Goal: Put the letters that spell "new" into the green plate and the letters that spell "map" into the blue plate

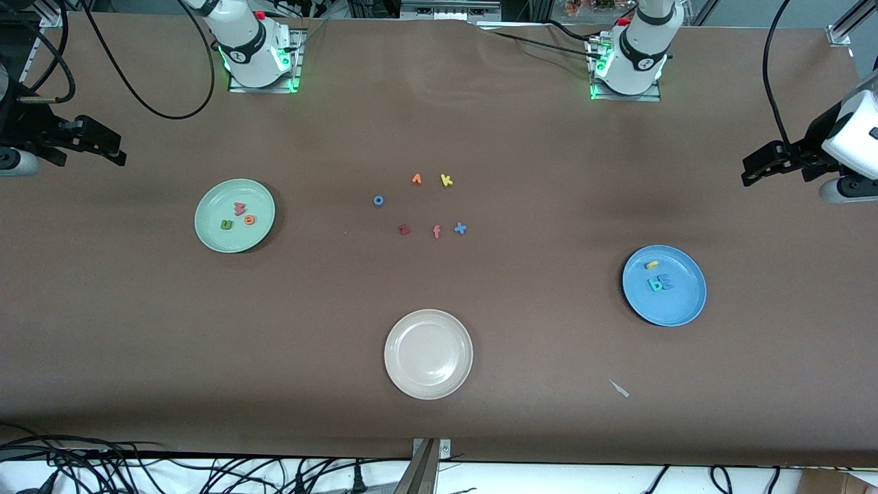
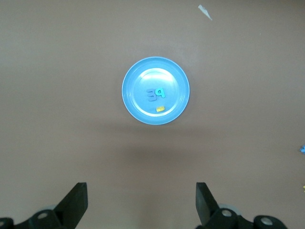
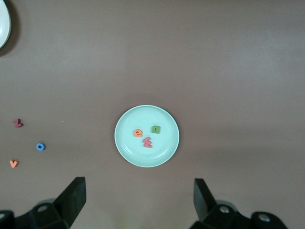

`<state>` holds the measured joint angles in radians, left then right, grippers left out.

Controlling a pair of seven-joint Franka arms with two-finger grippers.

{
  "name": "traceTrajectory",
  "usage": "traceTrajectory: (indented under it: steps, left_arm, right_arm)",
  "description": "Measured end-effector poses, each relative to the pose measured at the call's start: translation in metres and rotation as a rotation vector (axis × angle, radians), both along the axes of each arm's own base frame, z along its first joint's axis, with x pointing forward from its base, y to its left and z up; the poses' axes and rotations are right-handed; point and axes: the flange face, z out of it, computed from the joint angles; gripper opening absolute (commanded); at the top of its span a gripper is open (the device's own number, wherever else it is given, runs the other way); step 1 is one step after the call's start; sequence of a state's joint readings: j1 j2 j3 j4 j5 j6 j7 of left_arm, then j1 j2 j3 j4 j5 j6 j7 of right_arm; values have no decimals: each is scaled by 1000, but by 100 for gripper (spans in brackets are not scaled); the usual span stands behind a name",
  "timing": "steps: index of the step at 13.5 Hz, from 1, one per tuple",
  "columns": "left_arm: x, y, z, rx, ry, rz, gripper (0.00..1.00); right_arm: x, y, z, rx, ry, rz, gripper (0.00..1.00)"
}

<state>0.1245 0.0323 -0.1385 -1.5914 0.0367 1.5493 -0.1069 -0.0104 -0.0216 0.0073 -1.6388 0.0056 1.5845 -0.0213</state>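
Nearest the front camera: a round beige plate with a raised rim, nothing in it, plus a small pale scrap on the brown table toward the left arm's end.

Farther on, toward the left arm's end: the round bright blue plate with a raised rim, holding the 3 letters of "map": the blue foam m touching the teal foam a, the yellow foam p just beside them, farther from the camera.

Farther still, toward the right arm's end: the round pale mint-green plate with a raised rim, holding the 3 letters of "new": the green foam n, the orange foam e, the salmon-red foam w, close together, apparently not stacked.

Mid-table, between the 2 plates and farther than the blue one: 6 leftover foam letters, none needed: dark red z, salmon f, blue x, then blue o, orange v and yellow k.

Up in the air at the table's ends: left gripper above bare table beside the blue plate, fingers spread wide, holding nothing; right gripper likewise above bare table beside the green plate, fingers wide apart, holding nothing. Both waiting.

Judged from the layout: sorting looks complete. Letters likely very light, soft and springy, easily nudged aside; if regrasping were needed, best pinched across a thick stroke from straight above, gently, with care near the rim.
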Motion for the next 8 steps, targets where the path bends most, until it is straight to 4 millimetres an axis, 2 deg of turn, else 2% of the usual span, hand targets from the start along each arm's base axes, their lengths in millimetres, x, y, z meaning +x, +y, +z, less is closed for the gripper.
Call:
traceTrajectory:
  steps: [8]
  left_arm:
    - [1, 5, -3, -1, 7, 4, 100]
  right_arm:
    - [0, 0, 0, 0, 0, 0, 100]
